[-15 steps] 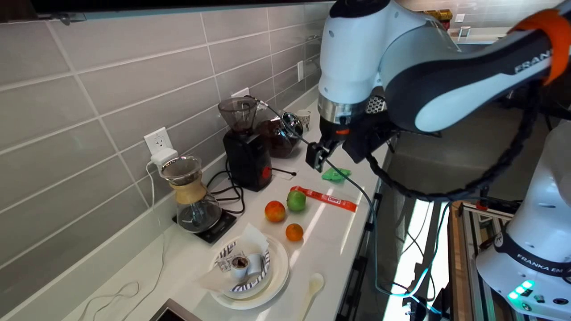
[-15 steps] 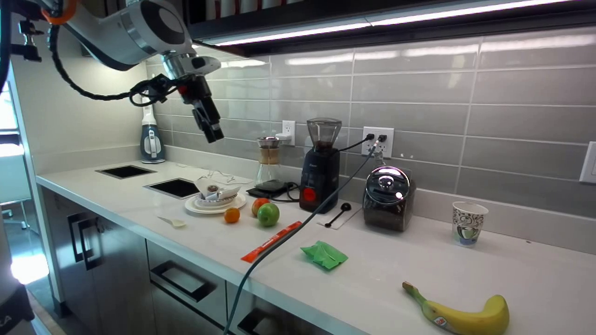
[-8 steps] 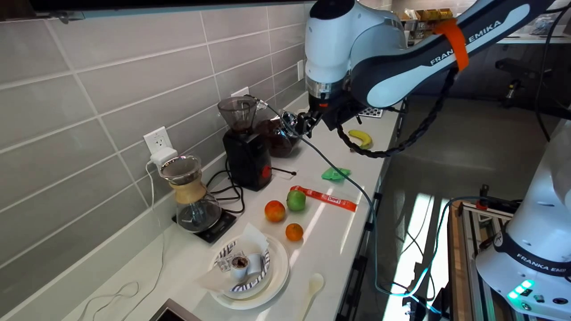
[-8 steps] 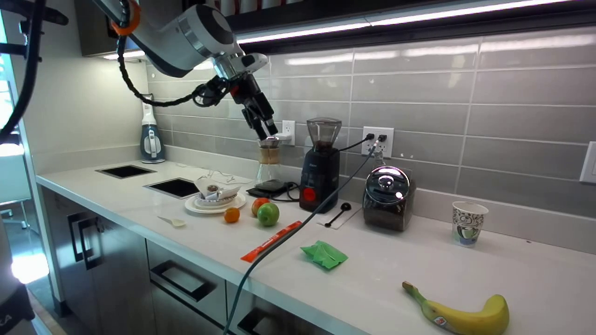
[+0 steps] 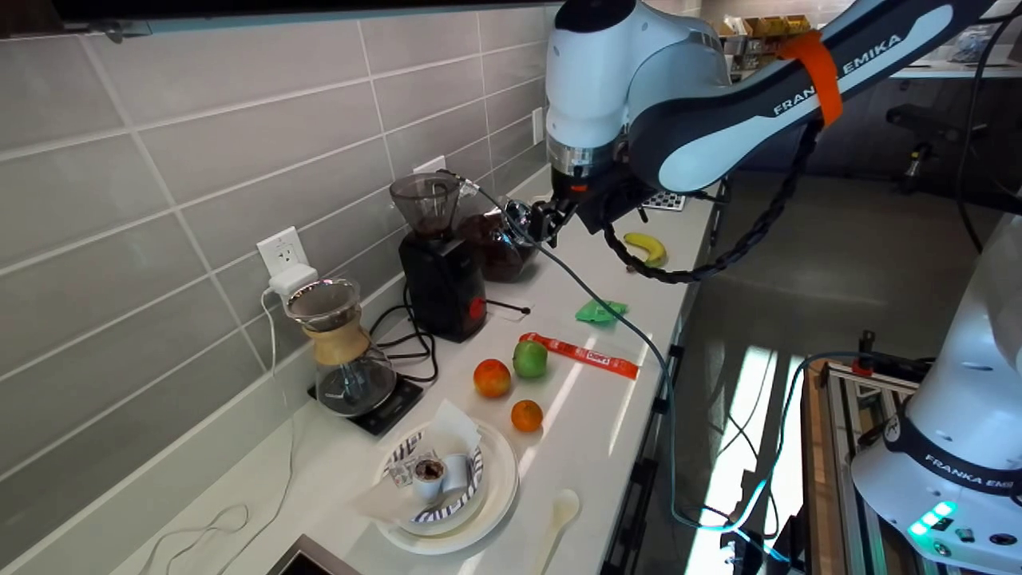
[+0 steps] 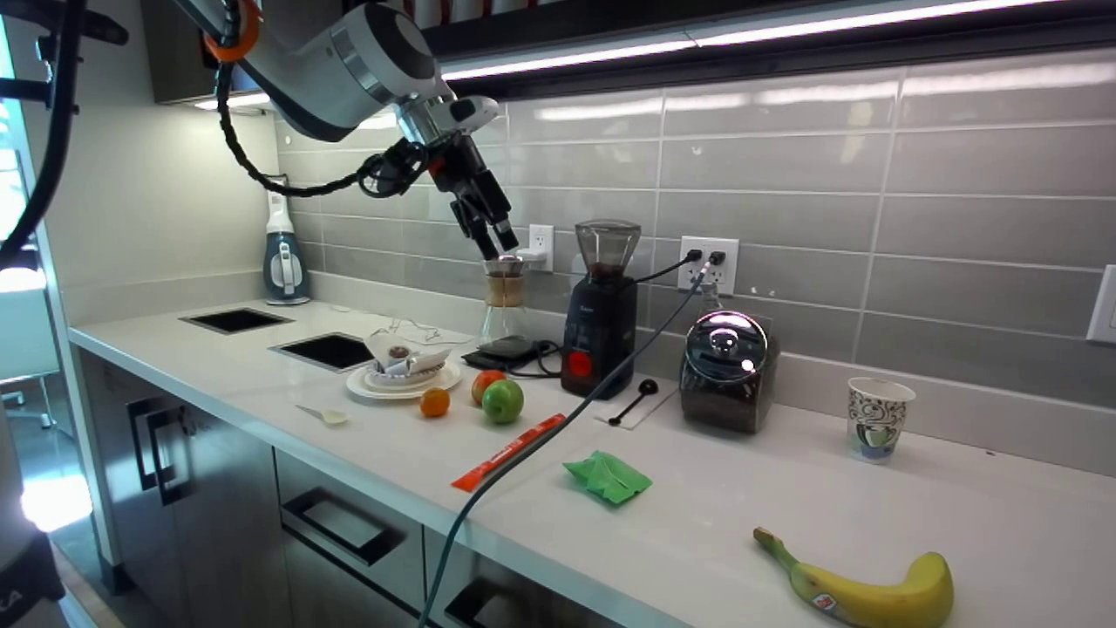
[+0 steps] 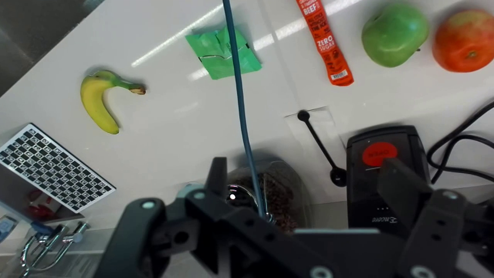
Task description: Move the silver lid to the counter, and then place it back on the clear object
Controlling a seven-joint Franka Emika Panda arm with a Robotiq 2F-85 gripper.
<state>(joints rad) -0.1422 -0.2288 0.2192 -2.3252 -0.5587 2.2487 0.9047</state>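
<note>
The pale counter (image 6: 697, 528) carries, in an exterior view, the black grinder (image 6: 602, 323); the clear jar (image 6: 724, 410) stands near the grinder at 4 o'clock. The gripper (image 6: 499, 247) hangs above the counter, fingers (image 7: 218, 175) spread wide, grasping nothing. The silver lid (image 6: 724, 344) is seated on the jar's slanted mouth, at 4 o'clock from the gripper there. Step in hand (judged): approach for removal of the lid; a finished replacement could look alike, so this is not certain. Next move (judged): descend toward 4 o'clock, tilt the fingers to match the slant, and straddle the lid before clamping. Lid orientation: the face points away from the grinder, toward roughly 6 o'clock, and leans upward. The lid is round and has no long axis, so the tilt alone should set the grip angle.
</note>
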